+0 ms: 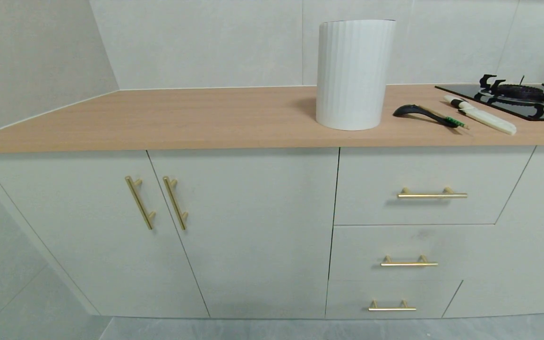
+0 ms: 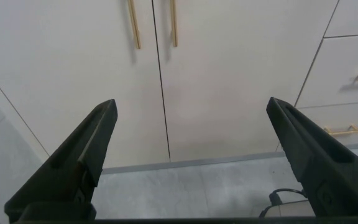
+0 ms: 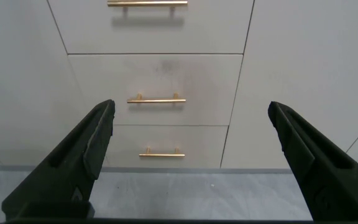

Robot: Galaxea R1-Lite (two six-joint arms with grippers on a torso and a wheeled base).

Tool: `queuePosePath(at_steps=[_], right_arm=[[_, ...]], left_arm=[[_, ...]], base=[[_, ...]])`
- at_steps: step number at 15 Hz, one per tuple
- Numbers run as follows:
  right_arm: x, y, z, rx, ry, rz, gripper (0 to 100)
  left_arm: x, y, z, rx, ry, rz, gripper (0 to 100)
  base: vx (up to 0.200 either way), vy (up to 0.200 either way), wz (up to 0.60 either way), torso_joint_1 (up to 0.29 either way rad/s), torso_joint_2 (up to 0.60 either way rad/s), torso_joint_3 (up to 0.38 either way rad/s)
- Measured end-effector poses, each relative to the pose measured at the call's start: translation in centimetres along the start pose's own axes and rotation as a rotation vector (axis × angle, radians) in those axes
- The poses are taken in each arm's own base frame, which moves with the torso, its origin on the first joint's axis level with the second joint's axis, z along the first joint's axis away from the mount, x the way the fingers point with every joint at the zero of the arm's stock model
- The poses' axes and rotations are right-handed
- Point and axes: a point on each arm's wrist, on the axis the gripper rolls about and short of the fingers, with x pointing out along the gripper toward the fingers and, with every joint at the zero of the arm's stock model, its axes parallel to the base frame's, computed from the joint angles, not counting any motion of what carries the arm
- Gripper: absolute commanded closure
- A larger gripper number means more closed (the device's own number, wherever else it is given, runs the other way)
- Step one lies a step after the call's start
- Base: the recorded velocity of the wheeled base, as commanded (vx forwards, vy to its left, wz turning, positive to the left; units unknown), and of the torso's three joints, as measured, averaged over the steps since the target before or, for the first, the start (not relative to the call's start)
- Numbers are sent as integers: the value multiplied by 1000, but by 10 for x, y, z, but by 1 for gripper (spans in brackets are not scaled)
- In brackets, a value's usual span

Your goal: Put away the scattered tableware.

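container (image 1: 353, 75): white ribbed cylinder, upright on the tabletop (image 1: 182, 118), right of centre.
black spoon (image 1: 413, 111): lies flat just right of the container, not touching it.
white utensil (image 1: 482, 119): lies flat right of the black spoon, beside the stove (image 1: 517, 97).
left end effector (image 2: 191, 104): spread wide, holding nothing, facing the cupboard doors (image 2: 229, 93).
right end effector (image 3: 191, 106): spread wide, holding nothing, facing the drawers (image 3: 154, 81).

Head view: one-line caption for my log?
White ribbed container on the wooden countertop, black spoon and white utensil lying beside it near the stove, drawers closed below.
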Motion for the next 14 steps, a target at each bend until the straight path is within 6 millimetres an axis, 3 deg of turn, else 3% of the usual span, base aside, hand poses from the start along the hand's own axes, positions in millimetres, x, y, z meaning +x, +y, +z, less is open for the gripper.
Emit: queuePosePath(at_steps=[6,9,14], right_arm=[[-1,0,4,4,-9,6,0],[-8,0,38,30,-98,56,0],[13,2,41,31,141,183,0]], left_arm=[[0,0,0,0,0,1,0],[0,0,0,0,0,0,0],[0,0,0,0,0,1,0]], base=[[0,0,0,0,0,0],[0,0,0,0,0,0],[0,0,0,0,0,0]])
